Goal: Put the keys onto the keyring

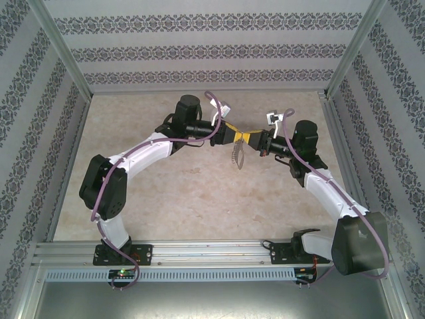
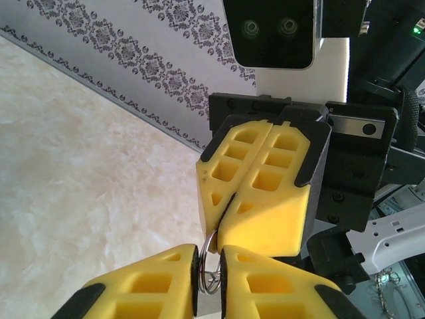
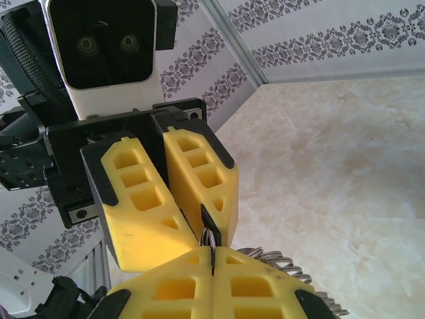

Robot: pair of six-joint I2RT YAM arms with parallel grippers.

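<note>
**Item 1, far left.** We list the left arm [image 1: 126, 166], white with black joints and a purple cable. It arches from its base on the near rail [image 1: 199, 252] toward the middle of the marbled table [image 1: 186, 199].

**Item 2.** The left gripper [image 2: 209, 256] has yellow fingers with black backing and meets its opposite number tip to tip above the table. We record its fingers [image 2: 153, 279] as a narrow slot apart, with a silvery ring standing in that slot. We cannot tell whether they press on the ring or merely flank it.

**Item 3, centre.** The keyring [image 2: 210, 272] has one small silvery ring at the junction of the two grippers, up in the air above the table. In the right wrist view its chain [image 3: 282, 259] of little rings runs off behind the right fingers. From above, the chain hangs just under the meeting point.

**Item 4.** The right gripper [image 3: 212, 252] has its fingers pressed together with no gap, and the ring runs into the seam between them. We enter it as clamped on the keyring.

**Item 5, far right.** The right arm [image 1: 332, 193] curves back to its base at the near rail.
</note>
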